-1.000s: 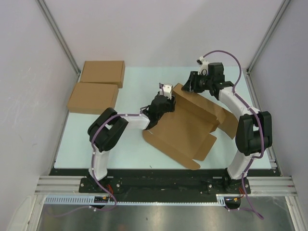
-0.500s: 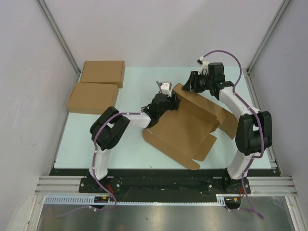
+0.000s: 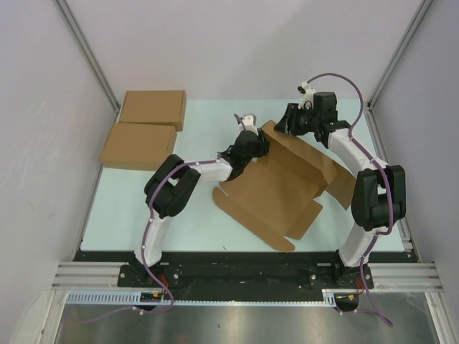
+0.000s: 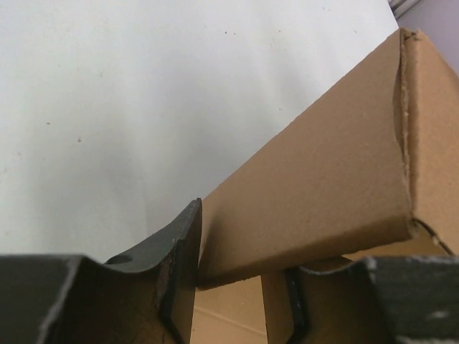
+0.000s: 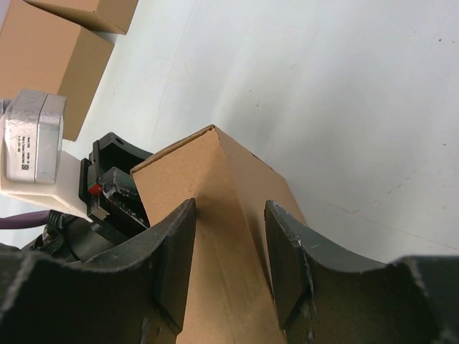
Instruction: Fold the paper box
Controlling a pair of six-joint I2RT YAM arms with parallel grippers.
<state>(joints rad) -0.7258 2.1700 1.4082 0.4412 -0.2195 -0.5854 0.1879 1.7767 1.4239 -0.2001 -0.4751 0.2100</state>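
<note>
The paper box (image 3: 269, 197) lies as a large brown die-cut sheet in the middle of the table, its back wall folded up into a ridge. My left gripper (image 3: 252, 147) is at the left end of that raised wall. In the left wrist view its jaws (image 4: 244, 244) stand apart, open, around the wall's end (image 4: 323, 179), which touches the left finger (image 4: 183, 272). My right gripper (image 3: 287, 123) sits at the wall's back corner. The right wrist view shows it (image 5: 229, 208) part open across the folded cardboard ridge (image 5: 222, 165), both pads against its sides.
Two made-up flat brown boxes (image 3: 153, 107) (image 3: 138, 145) lie at the back left of the pale green table (image 3: 143, 208). They also show in the right wrist view (image 5: 43, 64). Grey walls with metal rails (image 3: 90, 54) close in the sides.
My left gripper has reached further back and to the right, along the end of the raised wall, and its arm has stretched out. The right gripper has hardly moved.
</note>
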